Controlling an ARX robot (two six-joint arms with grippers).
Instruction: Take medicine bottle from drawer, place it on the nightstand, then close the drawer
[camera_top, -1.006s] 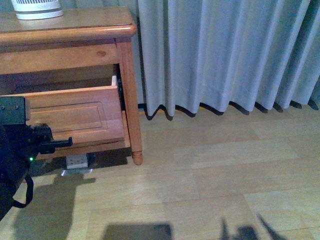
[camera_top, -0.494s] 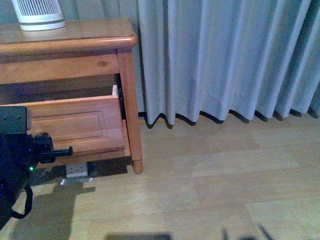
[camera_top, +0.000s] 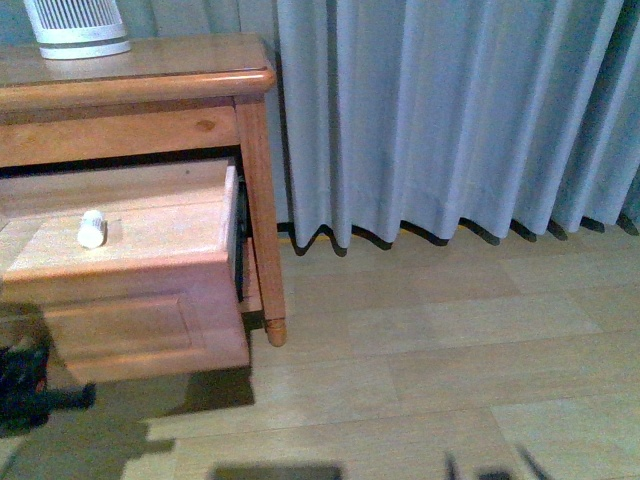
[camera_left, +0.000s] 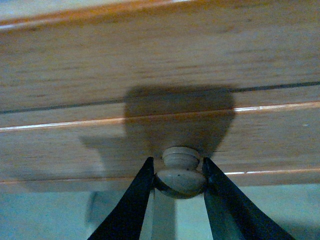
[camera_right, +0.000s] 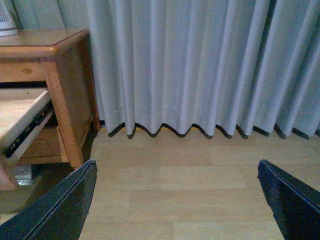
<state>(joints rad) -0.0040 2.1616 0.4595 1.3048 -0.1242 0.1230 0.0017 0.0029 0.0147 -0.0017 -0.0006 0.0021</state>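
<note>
The nightstand (camera_top: 150, 65) stands at the left, and its upper drawer (camera_top: 140, 320) is pulled far out. On the drawer's pale wood floor lies the tiny white medicine bottle (camera_top: 91, 228), on its side near the left. My left gripper (camera_top: 35, 395) shows as a dark shape at the lower left, in front of the drawer front. In the left wrist view my left gripper (camera_left: 179, 176) is shut on the round drawer knob (camera_left: 181, 172), one black finger (camera_left: 137, 197) on each side. My right gripper (camera_right: 175, 200) hangs open over bare floor, holding nothing.
A white ribbed device (camera_top: 75, 25) stands on the nightstand top at the back left. A grey curtain (camera_top: 450, 110) hangs to the floor along the back. The drawer's side rail (camera_right: 27, 125) juts out beside the nightstand leg (camera_top: 262, 220). Wooden floor (camera_top: 420, 370) spreads to the right.
The drawer has slid far out towards me, uncovering its inside and the medicine bottle. My left gripper has drawn back and down with the knob.
</note>
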